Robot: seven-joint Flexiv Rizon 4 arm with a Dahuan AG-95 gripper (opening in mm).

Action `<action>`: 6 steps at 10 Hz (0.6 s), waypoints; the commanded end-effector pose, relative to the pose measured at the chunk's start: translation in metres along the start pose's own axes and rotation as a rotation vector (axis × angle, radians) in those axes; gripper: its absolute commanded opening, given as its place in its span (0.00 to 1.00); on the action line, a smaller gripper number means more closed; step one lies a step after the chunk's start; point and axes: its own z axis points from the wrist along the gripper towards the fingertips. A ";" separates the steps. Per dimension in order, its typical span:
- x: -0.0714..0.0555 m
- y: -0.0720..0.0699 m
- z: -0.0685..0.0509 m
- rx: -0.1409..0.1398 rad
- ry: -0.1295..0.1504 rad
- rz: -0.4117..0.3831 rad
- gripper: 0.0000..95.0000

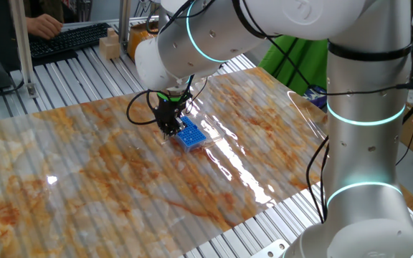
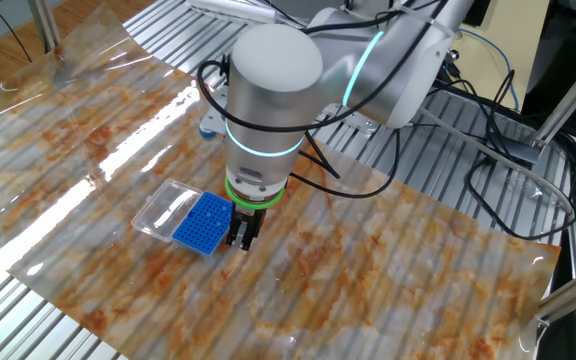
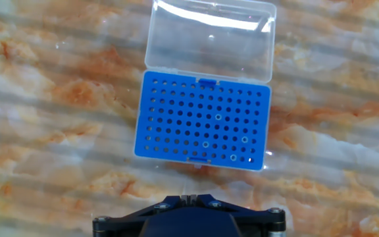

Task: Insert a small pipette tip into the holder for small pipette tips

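The gripper hangs just beside the holder; its grasp cannot be told. Align it vertically above one free hole before lowering.

Holder for small pipette tips: small bright-blue rectangular rack, lying flat on the marbled tabletop. Top is a grid of tiny round holes; four holes toward one end show pale rings, rest look dark. Clear hinged lid is swung fully open, lying flat, joined along one long side.
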 end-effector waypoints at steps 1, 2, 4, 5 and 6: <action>0.000 0.000 -0.001 0.004 -0.013 0.007 0.20; 0.000 0.000 -0.001 0.004 -0.017 0.014 0.20; 0.000 0.001 0.000 0.007 -0.032 0.028 0.20; 0.000 0.001 0.000 0.008 -0.039 0.030 0.20; 0.000 0.001 0.000 0.008 -0.047 0.038 0.20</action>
